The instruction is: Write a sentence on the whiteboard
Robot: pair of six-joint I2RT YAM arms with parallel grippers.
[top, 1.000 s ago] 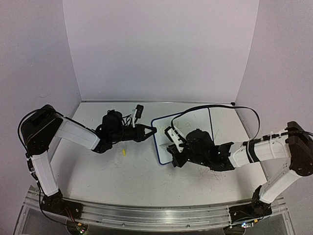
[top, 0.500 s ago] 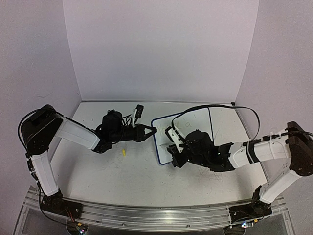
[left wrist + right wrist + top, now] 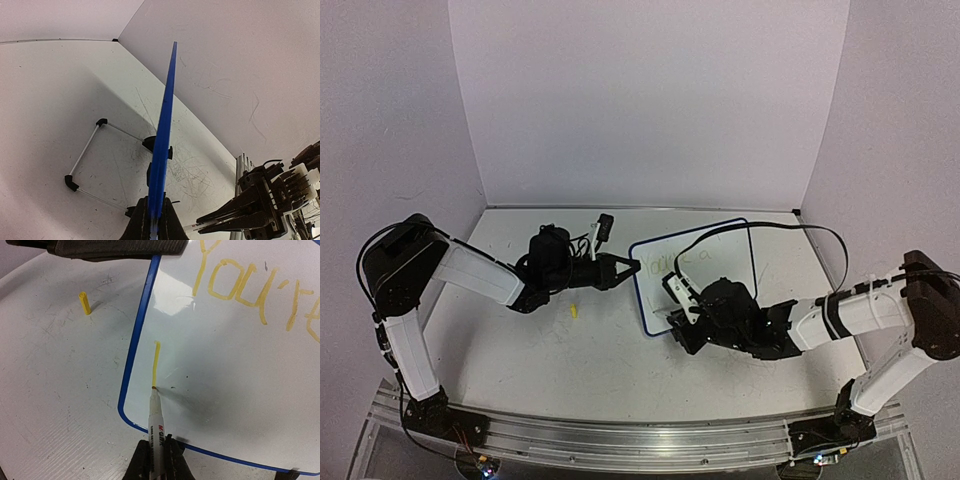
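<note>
The whiteboard (image 3: pixel 705 262) stands tilted at the middle of the table, white with a blue rim. My left gripper (image 3: pixel 632 267) is shut on its left edge; in the left wrist view the rim (image 3: pixel 164 130) shows edge-on between the fingers. My right gripper (image 3: pixel 160 460) is shut on a white marker (image 3: pixel 156 420) whose tip touches the board (image 3: pixel 240 355). The sentence (image 3: pixel 250 287) reads "You're" in yellow on the upper line. A short yellow vertical stroke (image 3: pixel 156 362) runs below it, down to the marker tip. In the top view the right gripper (image 3: pixel 682 318) sits at the board's lower left.
A yellow marker cap (image 3: pixel 574 311) lies on the table left of the board, also in the right wrist view (image 3: pixel 85 303). The board's wire stand (image 3: pixel 85 150) and black feet show behind it. The aluminium rail (image 3: pixel 620 440) runs along the near edge.
My right gripper has moved down and a little right along the board, drawing the vertical stroke. More of the first written line shows. The left arm has not moved.
</note>
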